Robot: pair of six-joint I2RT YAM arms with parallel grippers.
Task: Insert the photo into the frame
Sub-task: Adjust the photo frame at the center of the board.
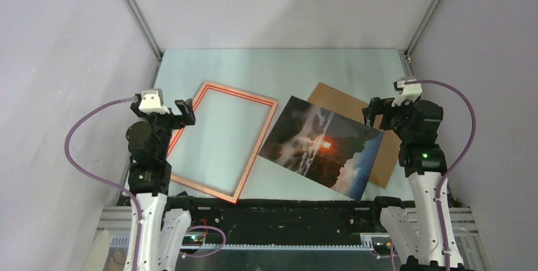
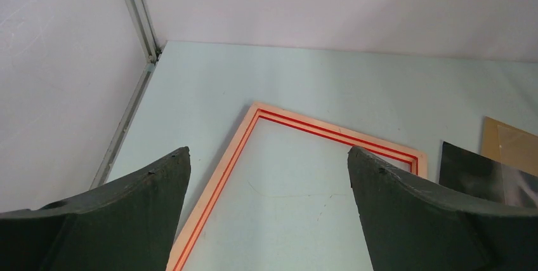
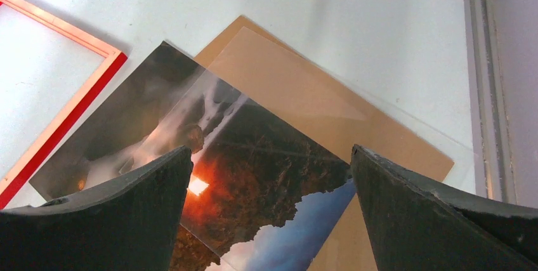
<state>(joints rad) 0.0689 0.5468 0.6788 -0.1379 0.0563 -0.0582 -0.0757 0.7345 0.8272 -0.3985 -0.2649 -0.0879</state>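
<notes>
A robot lab enclosure: plain white walls (image 1: 266, 4), aluminium corner struts (image 1: 134, 11), pale tabletop (image 1: 285, 68)

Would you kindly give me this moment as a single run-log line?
left pincer: open, over frame | right pincer: open, over photo | photo: partly on board, beside frame, not yet in

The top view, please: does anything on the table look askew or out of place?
Yes. The photo lies tilted beside the frame, not in it, overlapping the brown backing board. The right wrist view shows what seems a clear sheet lying across photo and board.
</notes>
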